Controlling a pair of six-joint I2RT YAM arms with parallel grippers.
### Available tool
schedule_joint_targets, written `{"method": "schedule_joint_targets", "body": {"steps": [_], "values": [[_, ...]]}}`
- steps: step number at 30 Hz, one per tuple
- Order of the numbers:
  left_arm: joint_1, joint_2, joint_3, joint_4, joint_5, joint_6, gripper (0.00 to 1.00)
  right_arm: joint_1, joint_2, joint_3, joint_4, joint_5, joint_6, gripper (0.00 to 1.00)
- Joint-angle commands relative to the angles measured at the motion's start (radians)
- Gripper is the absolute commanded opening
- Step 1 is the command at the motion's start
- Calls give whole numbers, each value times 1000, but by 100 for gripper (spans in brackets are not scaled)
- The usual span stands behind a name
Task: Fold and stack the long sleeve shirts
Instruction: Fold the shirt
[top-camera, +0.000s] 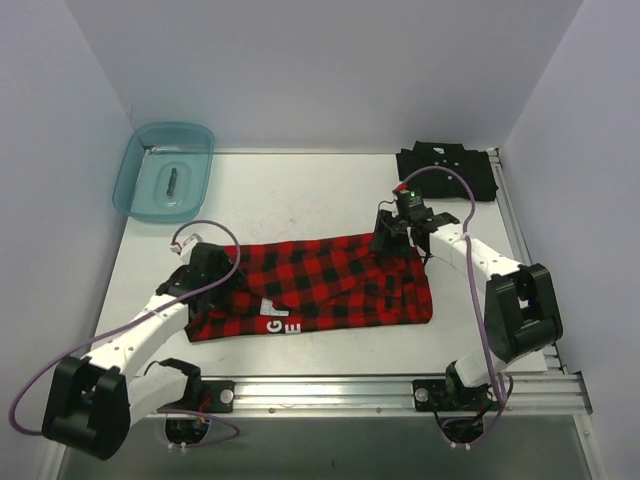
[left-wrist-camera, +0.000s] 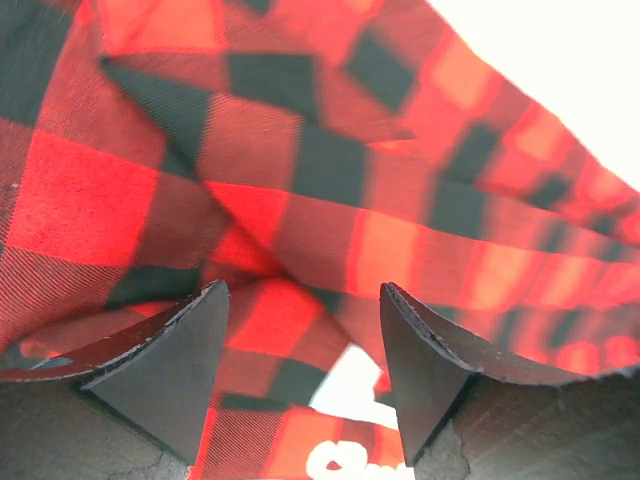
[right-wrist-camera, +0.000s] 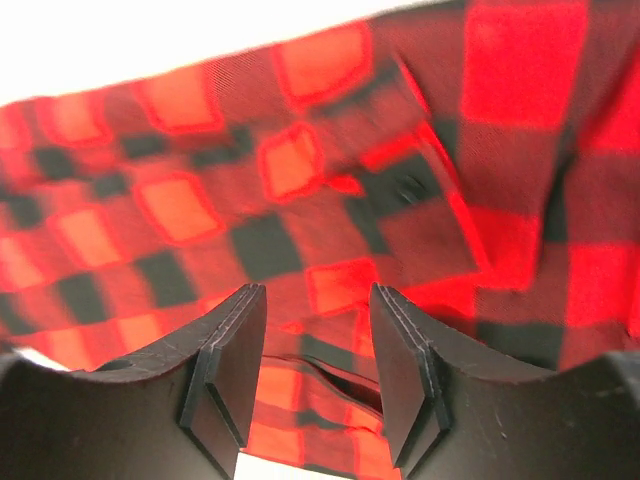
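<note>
The red-and-black plaid shirt (top-camera: 320, 285) lies on the table as a long folded band, with white block letters (top-camera: 280, 322) near its front edge. My left gripper (top-camera: 207, 266) is over the shirt's left end. In the left wrist view its jaws (left-wrist-camera: 302, 290) stand open just above the plaid cloth (left-wrist-camera: 300, 170), with nothing held. My right gripper (top-camera: 392, 236) is at the shirt's back right corner. In the right wrist view it (right-wrist-camera: 316, 292) is open over a layered cloth edge (right-wrist-camera: 330, 375). The plain black shirt (top-camera: 446, 170) lies folded at the back right.
A translucent teal bin (top-camera: 165, 170) holding a small dark object stands at the back left. A metal rail (top-camera: 400, 385) runs along the table's near edge. White walls close in the left, back and right sides.
</note>
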Motion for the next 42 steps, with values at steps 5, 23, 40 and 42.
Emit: {"method": "schedule_joint_targets", "body": {"steps": [5, 23, 40, 42], "values": [[-6, 241, 21, 50, -58, -8, 66, 45, 90, -46, -272, 140, -18, 45], [-38, 1135, 1040, -29, 35, 539, 62, 591, -191, -298, -335, 146, 430, 49], [-142, 708, 918, -13, -110, 397, 84, 365, -269, -99, -375, 128, 20, 45], [-199, 650, 810, -25, -121, 347, 82, 317, -260, -125, -375, 102, 1, 43]]}}
